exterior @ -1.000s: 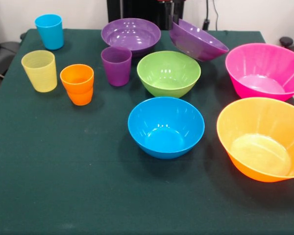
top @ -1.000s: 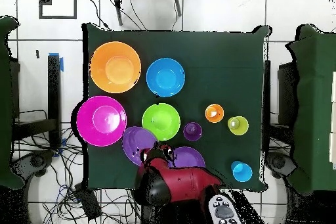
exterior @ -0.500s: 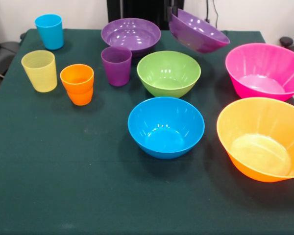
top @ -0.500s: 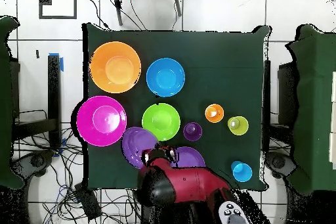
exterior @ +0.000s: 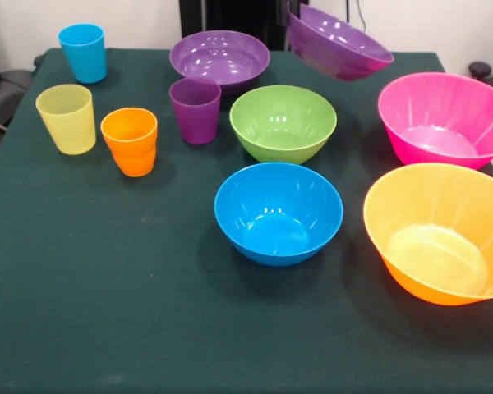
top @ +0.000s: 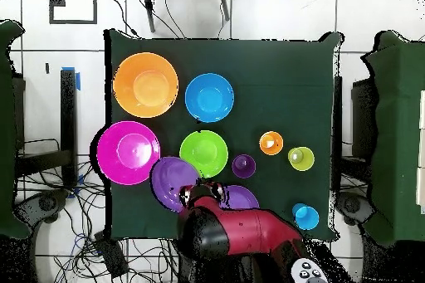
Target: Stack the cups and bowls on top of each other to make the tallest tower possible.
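At the back of the table point(exterior: 107, 312), one purple bowl point(exterior: 338, 43) hangs in the air, held by its rim at the gripper point(exterior: 289, 11). It is tipped, with its open side facing up and toward the front, and its low edge on the side of the pink bowl point(exterior: 444, 119). The gripper is closed on the purple bowl's rim. From above, the red arm point(top: 236, 234) reaches to this bowl point(top: 173, 182), which sits between the pink bowl point(top: 127, 152) and the second purple bowl point(top: 241, 197).

Six bowls show: two purple, one green point(exterior: 283, 123), one blue point(exterior: 278, 212), one pink and one orange point(exterior: 440, 234). All but the lifted one sit on the table with open sides up. The second purple bowl point(exterior: 219, 59) rests flat at the back.

Four cups stand upright, mouths up: blue cup point(exterior: 83, 52), yellow cup point(exterior: 66, 118), orange cup point(exterior: 130, 141) and purple cup point(exterior: 195, 110). Nothing is stacked yet.

A second ago the lifted bowl was lower, but already in the air. Now it is higher and a bit nearer the pink bowl. The other bowls and cups have not moved.
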Tool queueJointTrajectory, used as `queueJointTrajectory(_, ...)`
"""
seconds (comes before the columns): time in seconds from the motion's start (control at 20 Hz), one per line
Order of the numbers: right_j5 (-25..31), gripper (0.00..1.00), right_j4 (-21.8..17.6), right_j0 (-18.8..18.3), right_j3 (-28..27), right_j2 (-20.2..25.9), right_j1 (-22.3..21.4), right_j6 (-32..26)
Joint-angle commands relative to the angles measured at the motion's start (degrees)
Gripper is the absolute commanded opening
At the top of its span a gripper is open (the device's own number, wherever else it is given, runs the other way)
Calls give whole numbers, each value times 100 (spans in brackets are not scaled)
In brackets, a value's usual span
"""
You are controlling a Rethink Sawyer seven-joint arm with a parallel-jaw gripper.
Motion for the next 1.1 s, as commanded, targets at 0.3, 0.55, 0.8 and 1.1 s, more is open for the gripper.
queueJointTrajectory(0.3, 771, 0, 312, -283, 813, 996, -562, 438)
queueJointTrajectory(0.55, 260, 0, -45, -509, 926, 1015, -134, 482)
queueJointTrajectory(0.8, 178, 0, -201, -306, 1114, 767, -389, 508)
queueJointTrajectory(1.1, -68, 0, -479, -60, 1208, 350, -364, 582)
